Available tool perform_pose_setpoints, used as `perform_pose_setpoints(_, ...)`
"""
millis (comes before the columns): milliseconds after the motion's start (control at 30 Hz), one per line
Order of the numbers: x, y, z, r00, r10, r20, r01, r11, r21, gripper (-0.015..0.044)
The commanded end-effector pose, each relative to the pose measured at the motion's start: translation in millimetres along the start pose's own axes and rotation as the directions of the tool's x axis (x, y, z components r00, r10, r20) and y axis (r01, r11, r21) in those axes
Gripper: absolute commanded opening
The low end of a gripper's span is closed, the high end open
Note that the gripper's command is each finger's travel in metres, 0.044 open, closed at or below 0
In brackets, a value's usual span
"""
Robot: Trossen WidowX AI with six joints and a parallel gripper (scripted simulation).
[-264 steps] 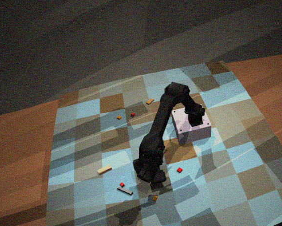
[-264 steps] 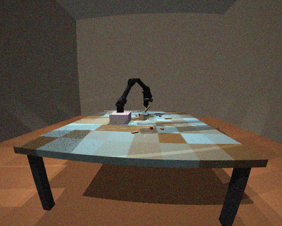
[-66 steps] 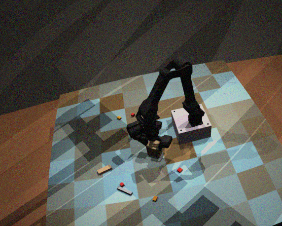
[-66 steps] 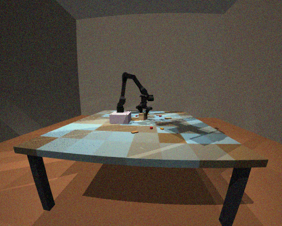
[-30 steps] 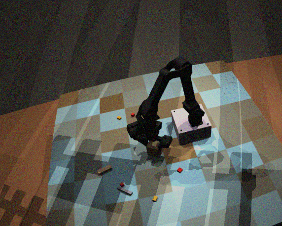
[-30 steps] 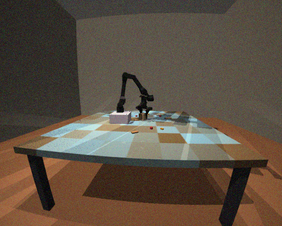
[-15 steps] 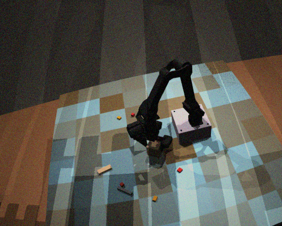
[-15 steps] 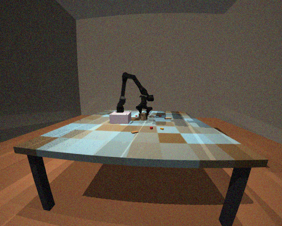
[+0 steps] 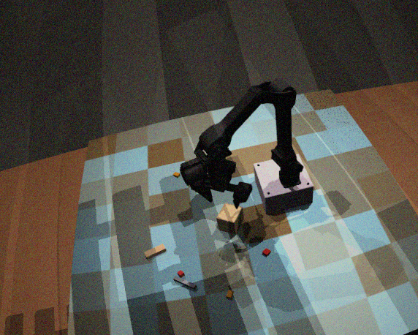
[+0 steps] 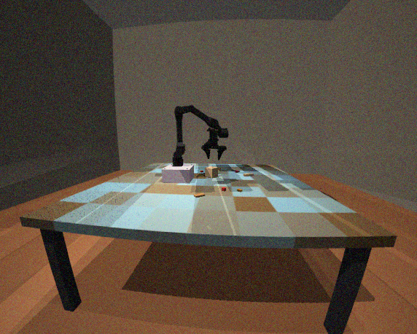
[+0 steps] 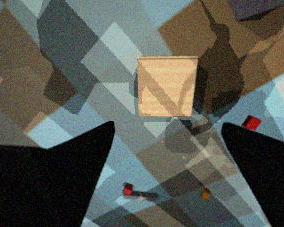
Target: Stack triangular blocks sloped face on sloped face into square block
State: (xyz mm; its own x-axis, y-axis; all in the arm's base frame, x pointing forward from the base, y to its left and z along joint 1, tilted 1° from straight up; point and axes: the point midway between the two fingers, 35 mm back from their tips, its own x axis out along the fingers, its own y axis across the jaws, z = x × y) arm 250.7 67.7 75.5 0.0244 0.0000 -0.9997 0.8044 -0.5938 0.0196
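The two triangular blocks sit together as one tan square block (image 9: 229, 217) (image 10: 212, 172) (image 11: 166, 89) on the table. Its top looks level and square, with a thin line along one edge in the wrist view. The slanted seam is not clear in the top and exterior views, so an exact match of the ends is hard to judge. My gripper (image 9: 223, 203) (image 10: 214, 159) (image 11: 166, 126) is open and empty. It hangs above the block, with a gap to it in the exterior view. The fingers touch neither the block nor the table.
A pale box (image 9: 265, 173) (image 10: 178, 176) under the arm's base stands close to the block. Small red cubes (image 9: 266, 251) (image 11: 252, 123), orange pieces (image 9: 229, 293) (image 11: 205, 193), a tan bar (image 9: 155, 251) (image 10: 248, 175) and a dark bar (image 9: 185, 283) lie around it.
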Motion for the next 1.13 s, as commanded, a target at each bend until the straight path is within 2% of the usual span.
perform_pose_setpoints(0, -24.3, -3.0, 3.8, 1.0, 0.001, -0.001, -0.001, 1.0, 0.002, 0.044)
perform_pose_setpoints(1100, -22.5, 0.2, -0.2, 1.0, 0.016, -0.021, -0.016, 1.0, 0.0, 0.044)
